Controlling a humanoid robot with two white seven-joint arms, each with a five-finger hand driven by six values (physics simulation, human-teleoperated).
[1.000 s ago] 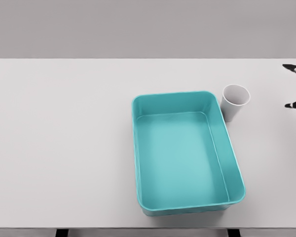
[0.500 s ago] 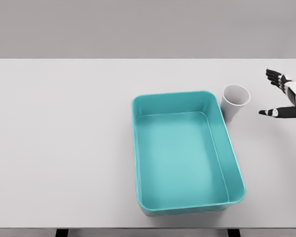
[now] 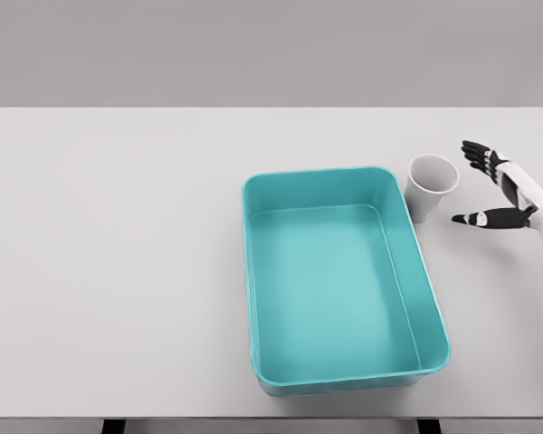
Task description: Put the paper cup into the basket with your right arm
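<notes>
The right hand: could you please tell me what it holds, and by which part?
Nothing: the right hand is open, apart from the paper cup.

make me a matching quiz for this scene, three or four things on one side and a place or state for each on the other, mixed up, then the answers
Things:
1. paper cup
2. basket
3. right hand
4. table

Descriptions:
A. teal, nothing inside
B. fingers spread, holding nothing, just right of the cup
C. white, upright, beside the basket's far right corner
D. pale surface carrying everything

Pairs: 1-C, 2-A, 3-B, 4-D
</notes>
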